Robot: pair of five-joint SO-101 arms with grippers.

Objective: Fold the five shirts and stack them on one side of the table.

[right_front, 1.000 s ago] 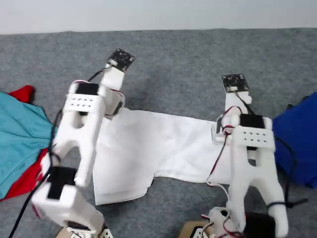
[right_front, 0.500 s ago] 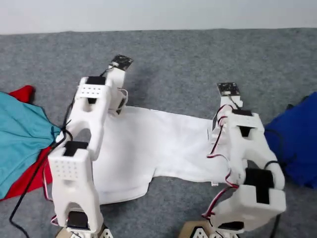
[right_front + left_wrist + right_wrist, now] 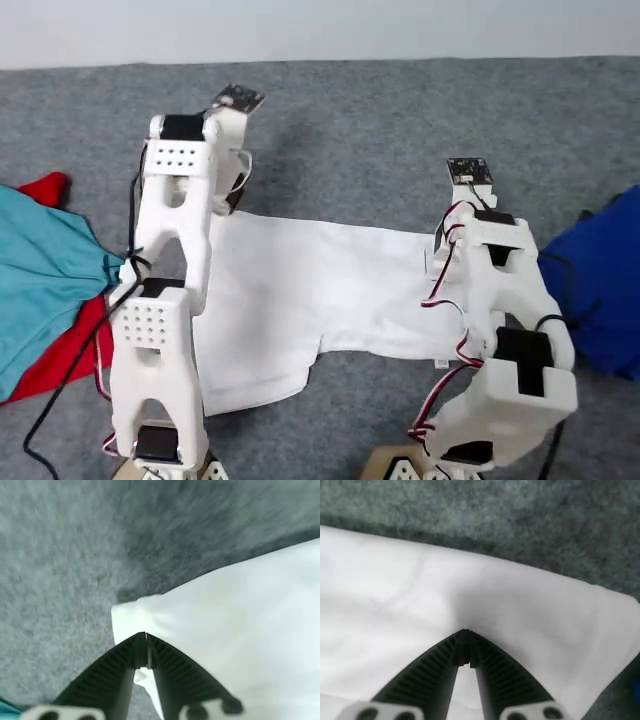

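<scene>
A white shirt (image 3: pixel 310 290) lies spread across the middle of the grey table, with a sleeve hanging toward the front. My left gripper (image 3: pixel 145 639) is shut and empty just above the white shirt (image 3: pixel 235 620) at its far left corner. My right gripper (image 3: pixel 465 634) is shut and empty, resting on the white shirt (image 3: pixel 410 600) near its far right edge. From above, the left arm (image 3: pixel 180 200) stands over the shirt's left side and the right arm (image 3: pixel 490 270) over its right side. A teal shirt (image 3: pixel 40 280) lies on a red shirt (image 3: pixel 55 345) at the left.
A blue shirt (image 3: pixel 600 285) is heaped at the table's right edge. Grey carpet-like table surface (image 3: pixel 380 120) runs open behind the white shirt to the pale wall. Both arm bases stand at the front edge.
The right gripper has come down to the white shirt, and the shirt's far edge sits about where it was.
</scene>
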